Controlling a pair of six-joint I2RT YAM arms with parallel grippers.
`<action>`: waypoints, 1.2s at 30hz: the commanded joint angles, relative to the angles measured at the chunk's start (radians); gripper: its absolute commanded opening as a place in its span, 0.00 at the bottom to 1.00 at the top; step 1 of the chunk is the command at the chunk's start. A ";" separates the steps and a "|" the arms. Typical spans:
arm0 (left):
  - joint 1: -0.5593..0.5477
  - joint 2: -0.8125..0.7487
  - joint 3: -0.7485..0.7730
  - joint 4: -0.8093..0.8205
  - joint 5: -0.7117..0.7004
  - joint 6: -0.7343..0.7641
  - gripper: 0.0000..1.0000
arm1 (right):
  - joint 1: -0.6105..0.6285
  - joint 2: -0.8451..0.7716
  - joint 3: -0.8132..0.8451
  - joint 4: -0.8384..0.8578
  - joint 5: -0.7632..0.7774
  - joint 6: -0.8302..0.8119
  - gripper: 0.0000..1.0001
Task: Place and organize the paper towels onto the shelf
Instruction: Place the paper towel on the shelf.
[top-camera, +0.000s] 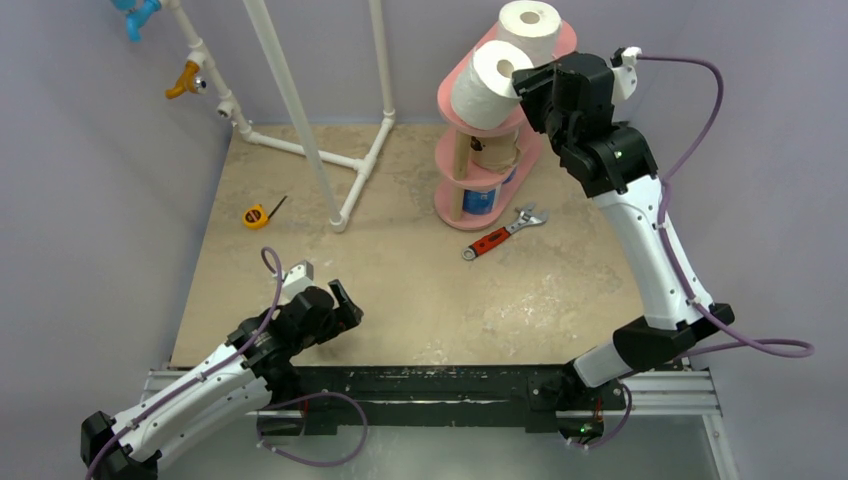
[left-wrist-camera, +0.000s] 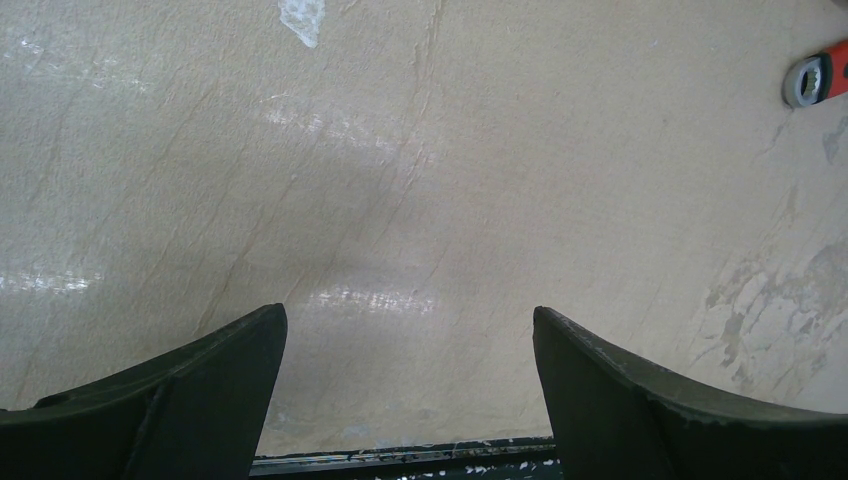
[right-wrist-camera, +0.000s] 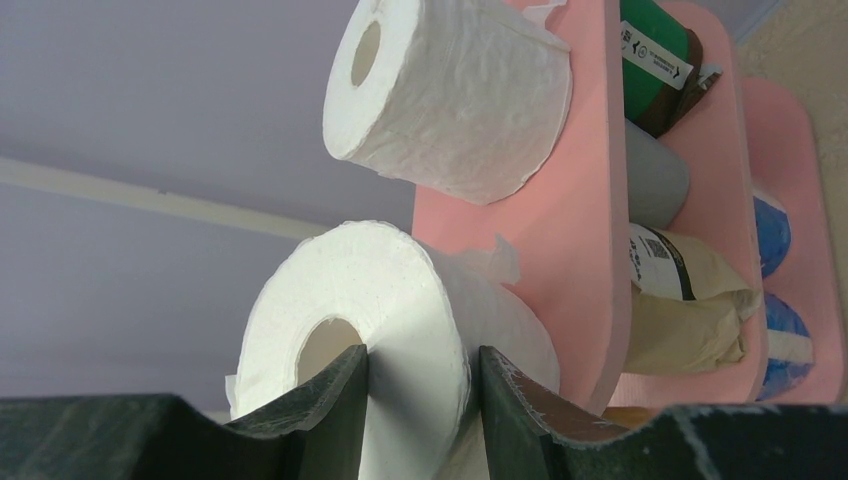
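The pink shelf (top-camera: 452, 95) stands at the back of the table. A white roll (top-camera: 530, 22) sits upright on its top board. My right gripper (top-camera: 520, 95) is shut on a second white roll (top-camera: 485, 85), one finger in its core and one outside its wall, holding it on the top board's near end. In the right wrist view that held roll (right-wrist-camera: 400, 290) sits between the fingers (right-wrist-camera: 340, 400), with the other white roll (right-wrist-camera: 450, 95) beyond. Green (right-wrist-camera: 652, 45), grey (right-wrist-camera: 655, 180) and tan (right-wrist-camera: 685, 300) things sit on the middle board, blue ones (right-wrist-camera: 775, 235) on the lowest. My left gripper (top-camera: 345, 303) is open and empty, low over the table.
A red-handled wrench (top-camera: 503, 233) lies in front of the shelf; its end shows in the left wrist view (left-wrist-camera: 818, 78). A yellow tape measure (top-camera: 256, 215) lies at the left. A white pipe frame (top-camera: 310, 130) stands at the back left. The black rail (top-camera: 430, 385) runs along the near edge.
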 joint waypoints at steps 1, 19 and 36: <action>0.003 -0.001 0.000 0.017 0.001 0.006 0.92 | -0.003 -0.024 -0.018 0.009 0.008 -0.005 0.35; 0.003 -0.004 -0.008 0.017 0.002 0.006 0.92 | -0.004 -0.034 -0.058 0.027 0.017 -0.002 0.42; 0.003 0.018 -0.008 0.038 0.011 0.003 0.92 | -0.003 -0.042 -0.084 0.047 0.019 -0.009 0.48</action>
